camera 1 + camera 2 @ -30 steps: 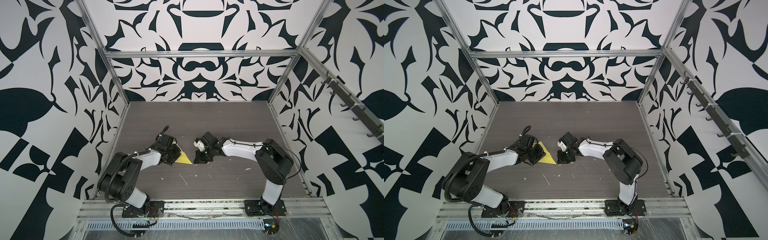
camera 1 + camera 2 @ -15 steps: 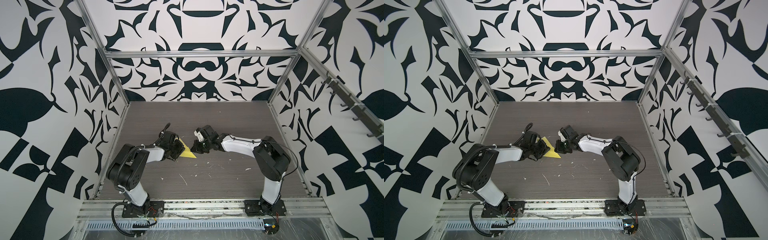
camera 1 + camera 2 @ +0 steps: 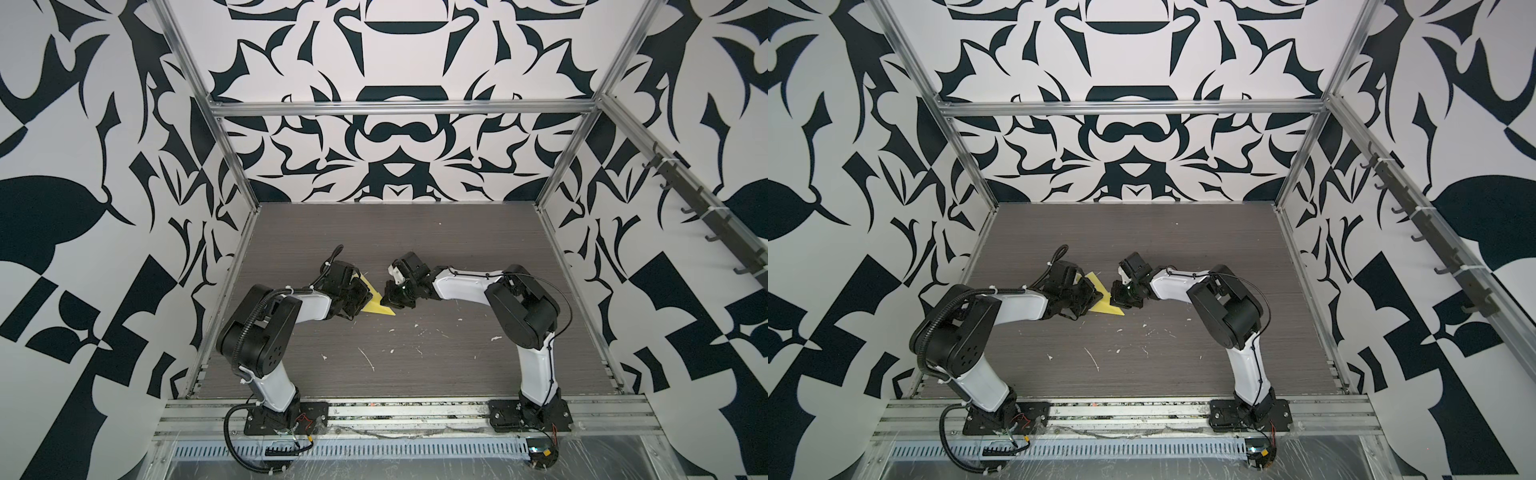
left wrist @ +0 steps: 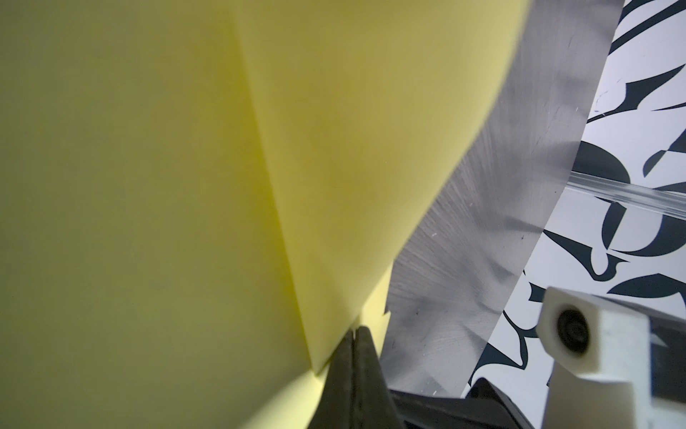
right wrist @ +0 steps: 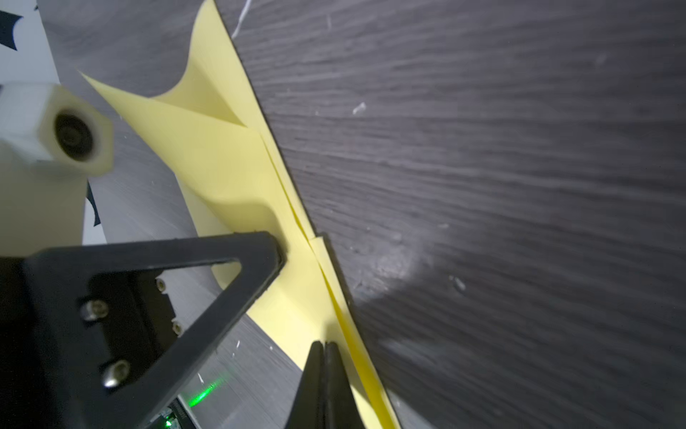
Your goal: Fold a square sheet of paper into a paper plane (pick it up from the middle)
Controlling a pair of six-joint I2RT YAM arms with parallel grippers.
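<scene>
One folded yellow paper [image 3: 377, 306] near the tabletop [image 3: 415, 241] middle. Two grippers: left gripper [image 4: 354, 336] jaws pinch it, right gripper [image 5: 324, 349] jaws closed at its edge.

Left claw [image 4: 355, 336] and right claw [image 5: 324, 347], both closed.

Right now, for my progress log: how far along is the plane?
Done: the paper is creased into a layered triangle with overlapping flaps. In hand: the left gripper and right gripper are both shut on it from opposite sides. Left: it is a broad wedge, not a narrow dart, so the narrowing folds likely remain.
</scene>
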